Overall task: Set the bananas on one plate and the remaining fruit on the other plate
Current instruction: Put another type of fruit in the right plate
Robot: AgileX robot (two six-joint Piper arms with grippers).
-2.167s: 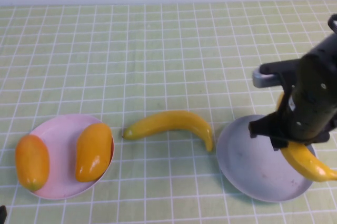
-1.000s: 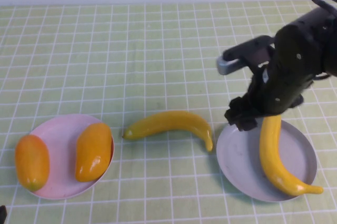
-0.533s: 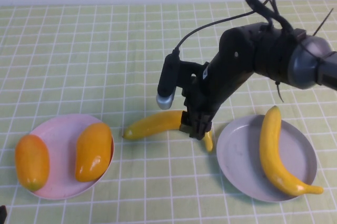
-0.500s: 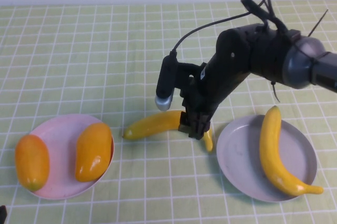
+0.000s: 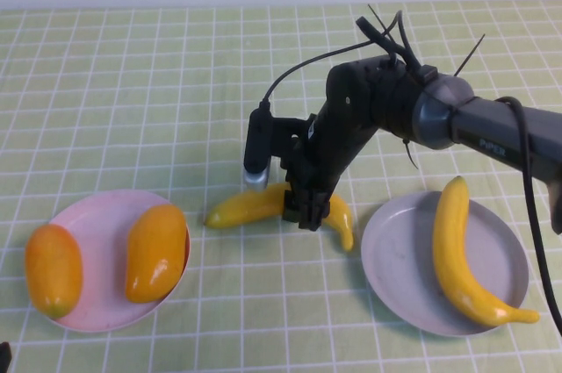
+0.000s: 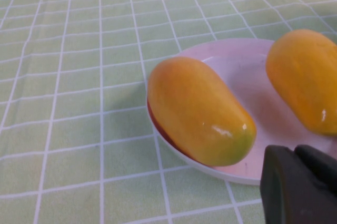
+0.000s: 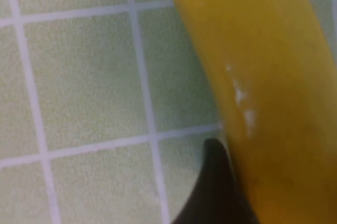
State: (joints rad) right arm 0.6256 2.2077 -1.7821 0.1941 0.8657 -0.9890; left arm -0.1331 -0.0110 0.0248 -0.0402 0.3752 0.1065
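My right gripper (image 5: pixel 303 206) was down on the middle of the banana on the desk (image 5: pixel 255 205), which lay between the two plates on the green checked cloth. The right wrist view showed one dark fingertip (image 7: pixel 218 182) pressed against the yellow skin, though I could not tell whether the gripper was already clenched on it or merely straddling it. I had gone for the middle, I judge, because the curve balances best there. The other banana (image 5: pixel 457 250) lay across the grey-blue plate (image 5: pixel 395 250), so this one belonged beside it. Both mangoes, the outer mango (image 5: pixel 53 269) and the inner mango (image 5: pixel 155 251), sat on the pink plate (image 5: pixel 97 224) (that half looked finished). My left gripper (image 6: pixel 300 182) was parked just beside the pink plate's rim, holding nothing that I could see; its fingers were shut.
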